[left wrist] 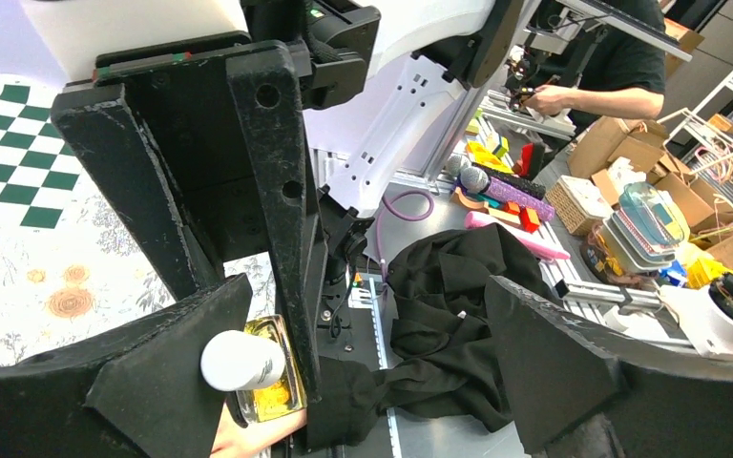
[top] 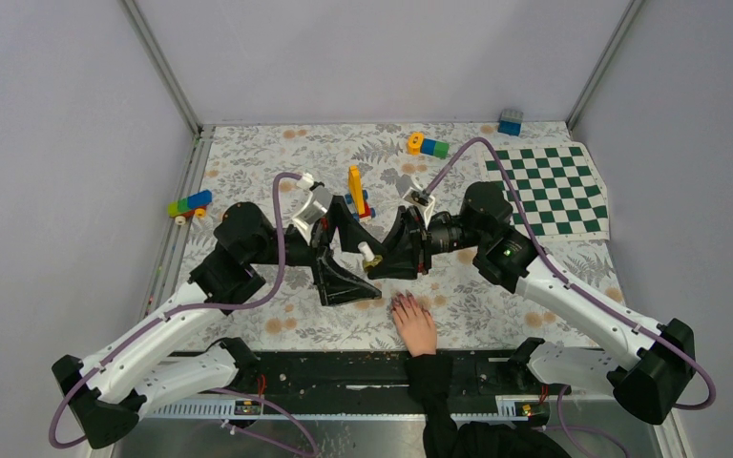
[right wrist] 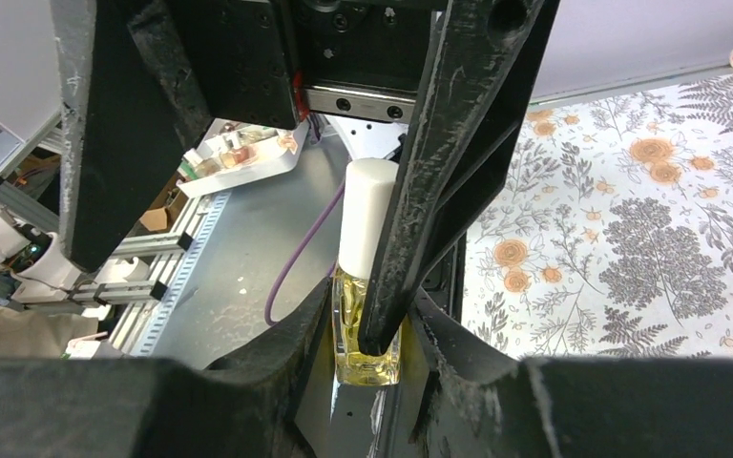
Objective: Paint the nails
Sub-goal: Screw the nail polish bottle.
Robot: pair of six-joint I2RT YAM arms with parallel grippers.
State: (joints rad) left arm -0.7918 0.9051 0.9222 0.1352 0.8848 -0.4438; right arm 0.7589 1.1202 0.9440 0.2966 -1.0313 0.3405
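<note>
A pale hand (top: 416, 329) in a black sleeve (top: 429, 380) lies flat at the table's near edge, its small dark purplish-red nails (top: 402, 301) pointing away. Just beyond the nails my two grippers meet. My right gripper (right wrist: 372, 298) is shut on the glass body of a small bottle (right wrist: 366, 351) of yellow liquid with a white cap (top: 366, 251). My left gripper (left wrist: 370, 305) is open, its jaws wide apart. One of its fingers (left wrist: 162, 382) lies beside the cap (left wrist: 241, 360). Part of the hand (left wrist: 248, 434) shows under the bottle; the nails are hidden there.
A floral cloth (top: 277, 153) covers the table. A green checkered mat (top: 552, 186) lies at the back right. Toy bricks sit at the left (top: 189, 204), back middle (top: 427, 146), back right corner (top: 510, 122), and a yellow-red one (top: 356, 191) behind the grippers.
</note>
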